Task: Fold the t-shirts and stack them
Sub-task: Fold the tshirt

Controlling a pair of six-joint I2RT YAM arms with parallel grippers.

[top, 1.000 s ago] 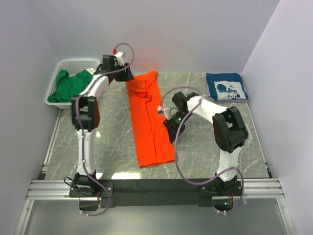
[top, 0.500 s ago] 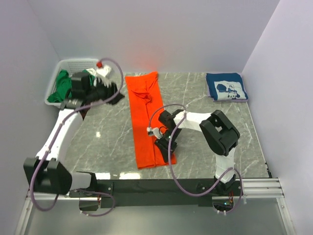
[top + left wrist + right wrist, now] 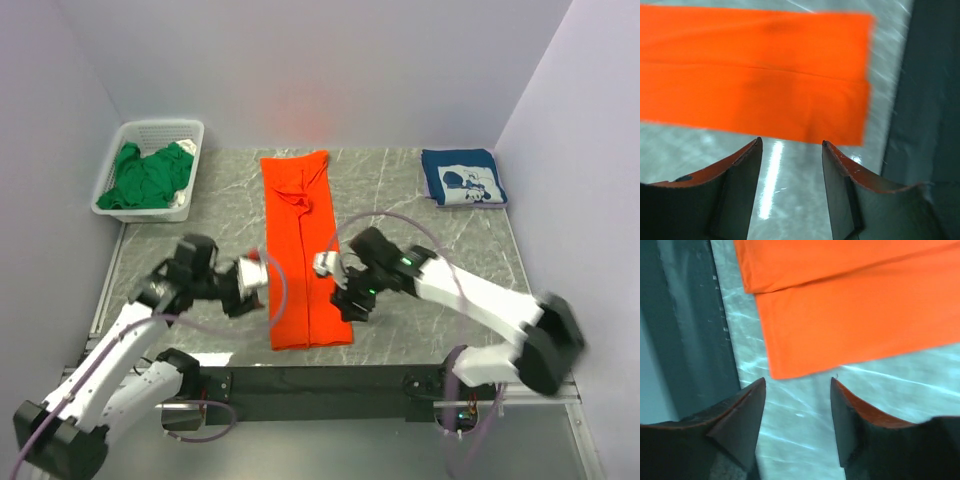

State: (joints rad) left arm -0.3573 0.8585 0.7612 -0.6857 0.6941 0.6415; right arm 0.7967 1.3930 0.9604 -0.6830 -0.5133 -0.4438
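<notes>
1. Orange t-shirt (image 3: 300, 250), a long strip, runs twelve to six at centre, apparently ready for cross-folding.
2. Green t-shirt (image 3: 150, 175) waits in the basket (image 3: 160, 126) at ten; navy t-shirt (image 3: 460, 177), folded, at two.
3. Left gripper (image 3: 791, 145) and right gripper (image 3: 797, 382), jaws apart and empty, flank the strip's six-o'clock hem.

A long, narrow-folded orange t-shirt (image 3: 300, 250) lies mid-bench (image 3: 420, 220), the left tool (image 3: 258, 284) just beside its near left edge, the right tool (image 3: 348, 302) at its right edge, a folded navy t-shirt (image 3: 462, 177) far right, a crumpled green t-shirt (image 3: 148, 175) in the white basket (image 3: 160, 128).
</notes>
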